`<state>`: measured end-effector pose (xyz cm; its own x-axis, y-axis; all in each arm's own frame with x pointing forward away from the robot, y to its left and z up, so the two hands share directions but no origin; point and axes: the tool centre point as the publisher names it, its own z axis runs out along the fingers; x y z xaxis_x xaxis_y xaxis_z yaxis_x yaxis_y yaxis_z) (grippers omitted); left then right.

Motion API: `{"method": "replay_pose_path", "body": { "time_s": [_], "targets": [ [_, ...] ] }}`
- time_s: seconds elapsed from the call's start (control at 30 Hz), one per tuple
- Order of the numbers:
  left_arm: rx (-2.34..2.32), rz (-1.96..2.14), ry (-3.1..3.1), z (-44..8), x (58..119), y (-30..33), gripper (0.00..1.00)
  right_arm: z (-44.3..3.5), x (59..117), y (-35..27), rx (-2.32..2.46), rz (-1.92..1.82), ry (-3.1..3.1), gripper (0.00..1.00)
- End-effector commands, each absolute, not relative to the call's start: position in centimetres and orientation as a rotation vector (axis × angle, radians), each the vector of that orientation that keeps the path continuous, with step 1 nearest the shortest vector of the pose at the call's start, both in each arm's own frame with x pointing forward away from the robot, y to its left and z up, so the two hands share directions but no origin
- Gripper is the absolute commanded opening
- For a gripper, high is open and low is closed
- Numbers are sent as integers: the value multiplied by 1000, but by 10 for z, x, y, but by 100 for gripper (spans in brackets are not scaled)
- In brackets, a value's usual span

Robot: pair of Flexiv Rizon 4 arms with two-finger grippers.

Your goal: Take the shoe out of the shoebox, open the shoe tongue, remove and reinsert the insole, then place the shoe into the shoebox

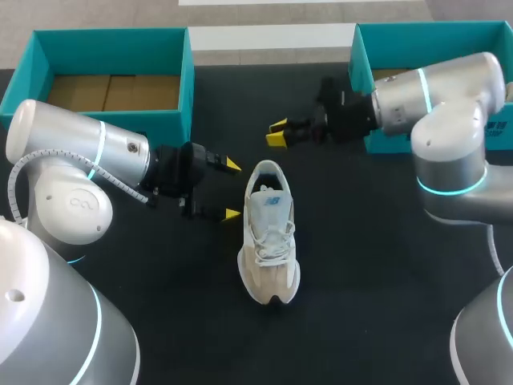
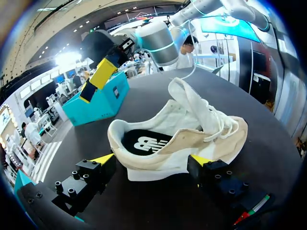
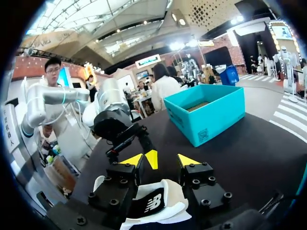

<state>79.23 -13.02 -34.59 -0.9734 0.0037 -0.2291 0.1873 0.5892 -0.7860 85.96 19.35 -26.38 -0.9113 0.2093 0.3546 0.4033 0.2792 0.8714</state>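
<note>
Left gripper [image 1: 232,190]: released, its two yellow tips spread wide and holding nothing. It sits at the shoe's 9 o'clock, beside the heel end. In its wrist view, the heel lies just ahead of the open fingers.
Right gripper [image 1: 276,134]: closing, with a narrow gap between its tips and nothing in it. It is at the shoe's 12 o'clock, just past the heel. Its wrist view looks down on the heel collar.
Shoe [image 1: 269,241]: a white and beige trainer, upright on its sole at the table's centre. The heel points to 12 o'clock and the toe to 6. It is outside both boxes.
Tongue [image 2: 184,96]: standing up from the opening, above loose white laces [image 2: 218,127].
Insole [image 2: 144,143]: black, lying flat inside the shoe.
Left box [image 1: 172,124]: teal, open, at 10 o'clock, well apart from the shoe. Its brown floor shows.
Right box [image 1: 361,60]: teal, open, at 2 o'clock, partly behind the right arm.
Table [image 1: 361,281]: black; the shoe rests on it.
Why so placed: the heel probably faces both grippers so the opening is within reach. The left looks set to brace the heel side while the right works on the tongue or insole.
Stage, as a judgement: the shoe is already out of its box, and the insole is not yet removed.
Count: one shoe, one insole, two boxes, two grippers, four yellow tips.
</note>
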Motion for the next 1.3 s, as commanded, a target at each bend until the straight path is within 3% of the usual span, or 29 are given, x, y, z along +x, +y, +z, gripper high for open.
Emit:
{"method": "replay_pose_path", "body": {
  "time_s": [0.03, 0.07, 0.2, 0.77, 0.97, 1.3],
  "targets": [
    [159, -1324, 2619, -345, 792, -131, 100, -259, 839, 178, -789, -1642, -2458, 10],
    [159, -1324, 2619, -345, 792, -131, 100, -260, 839, 177, -864, -1585, -2481, 0],
    [159, -1324, 2619, -345, 792, -131, 100, -265, 838, 172, -1246, -1260, -2676, 0],
    [159, -1324, 2619, -345, 792, -131, 100, -263, 835, 178, -1295, -1275, -2658, 0],
    [185, -1333, 2593, -325, 793, -106, 100, -284, 842, 175, -1914, -1065, -2408, 0],
    [177, -1332, 2587, -295, 798, -74, 100, -316, 824, 185, -2452, -705, -2119, 0]
  ]
}}
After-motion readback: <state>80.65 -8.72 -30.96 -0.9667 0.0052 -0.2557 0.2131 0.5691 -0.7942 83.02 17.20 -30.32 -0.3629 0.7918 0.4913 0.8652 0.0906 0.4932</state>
